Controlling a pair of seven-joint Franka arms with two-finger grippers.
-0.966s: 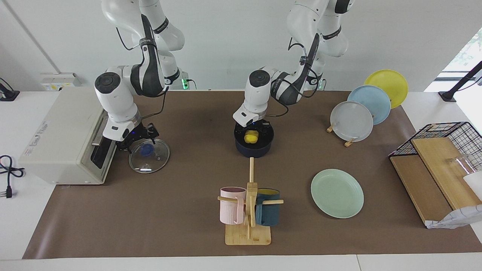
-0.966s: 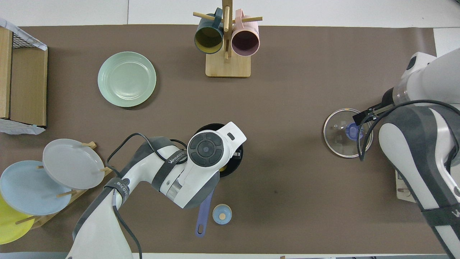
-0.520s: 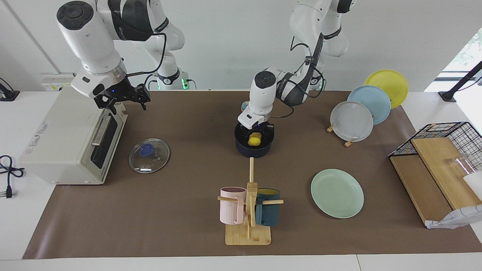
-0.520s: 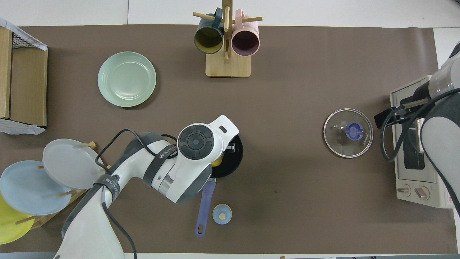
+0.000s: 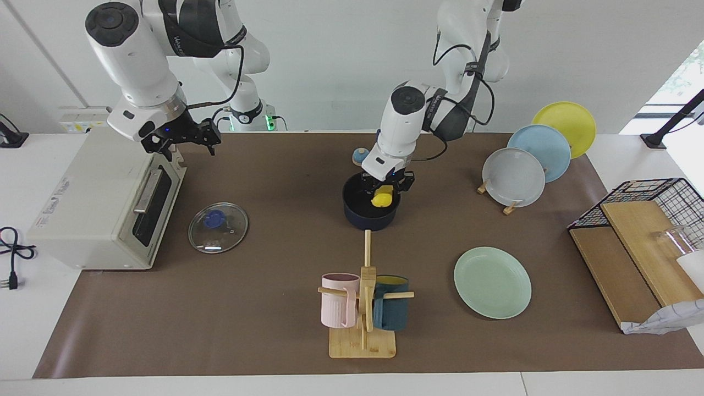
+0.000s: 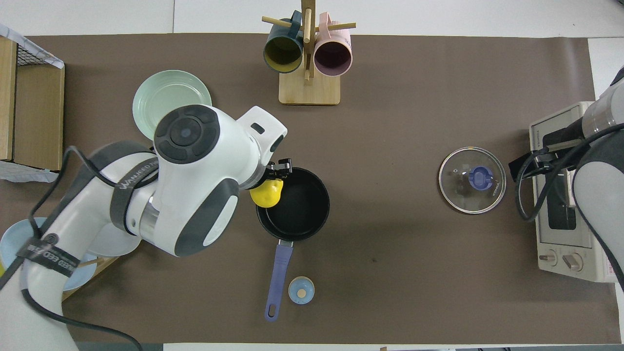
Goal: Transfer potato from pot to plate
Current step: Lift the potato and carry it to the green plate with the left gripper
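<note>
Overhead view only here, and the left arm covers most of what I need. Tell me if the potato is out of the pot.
Observer: Yes. In the facing view the potato hangs in the left gripper, off the floor of the pot, over its edge toward the left arm's end.
Operator: Check the plate under the arm.
Observer: The mint-green plate lies flat with nothing on it.
Operator: Report the right gripper.
Observer: The right gripper waits open and empty, up in the air over the toaster oven.
</note>
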